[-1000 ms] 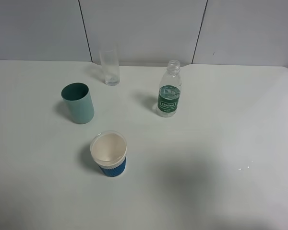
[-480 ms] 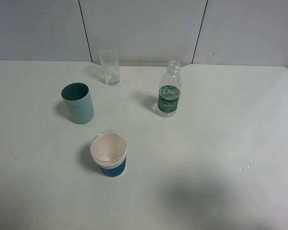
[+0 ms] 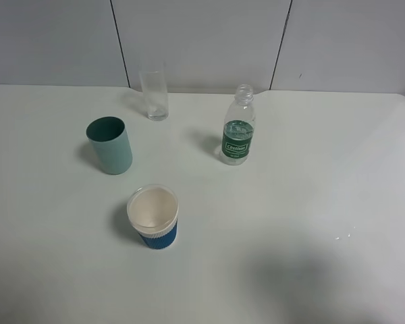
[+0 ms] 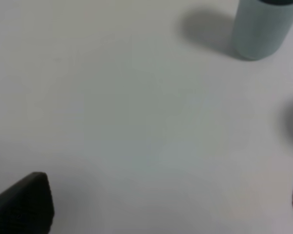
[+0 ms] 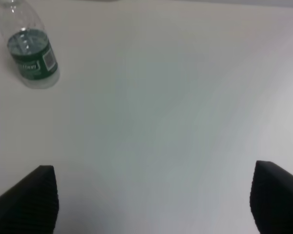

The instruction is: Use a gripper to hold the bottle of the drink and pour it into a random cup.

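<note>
The bottle of the drink (image 3: 237, 128) stands upright and uncapped at the back middle of the white table (image 3: 310, 175), clear with a dark green label. It also shows in the right wrist view (image 5: 30, 51), far from my right gripper (image 5: 151, 200), whose dark fingertips (image 5: 29, 200) stand wide apart and empty. My left gripper (image 4: 161, 204) is open and empty over bare table. A teal cup (image 3: 110, 144) shows in the left wrist view too (image 4: 261, 27). Neither gripper shows in the exterior view.
A clear glass (image 3: 154, 94) stands at the back. A white cup with a blue sleeve (image 3: 153, 217) stands front left of centre. A few small droplets (image 3: 344, 236) lie on the table at the right.
The bottle and cups have not moved. A faint shadow on the table's front part has shifted to the right.
</note>
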Controlling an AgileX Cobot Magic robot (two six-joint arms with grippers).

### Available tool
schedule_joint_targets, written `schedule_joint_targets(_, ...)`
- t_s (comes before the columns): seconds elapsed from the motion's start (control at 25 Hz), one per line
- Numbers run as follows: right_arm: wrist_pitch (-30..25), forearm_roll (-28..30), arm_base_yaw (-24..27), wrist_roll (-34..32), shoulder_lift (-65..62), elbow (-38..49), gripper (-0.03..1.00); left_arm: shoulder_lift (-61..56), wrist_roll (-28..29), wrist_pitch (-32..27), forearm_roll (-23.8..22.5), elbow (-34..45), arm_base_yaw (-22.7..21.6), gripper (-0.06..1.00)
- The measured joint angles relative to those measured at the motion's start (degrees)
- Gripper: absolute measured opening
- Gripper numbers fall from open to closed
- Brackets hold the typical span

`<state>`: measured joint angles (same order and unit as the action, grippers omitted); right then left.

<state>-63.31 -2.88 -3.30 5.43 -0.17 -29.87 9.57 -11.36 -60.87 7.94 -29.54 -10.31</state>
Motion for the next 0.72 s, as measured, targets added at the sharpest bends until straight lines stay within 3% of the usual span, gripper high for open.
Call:
schedule_joint_targets(0.24, 2.1, 0.1, -0.1, -0.2, 0.0, 2.0, 0.78, 0.0, 0.0, 0.0, 0.0, 0.0, 0.0, 0.99)
schedule_joint_targets(0.72, 2.6, 6.0, -0.1, -8.2, 0.0, 2.4, 0.78, 0.0, 0.0, 0.0, 0.0, 0.0, 0.0, 0.99)
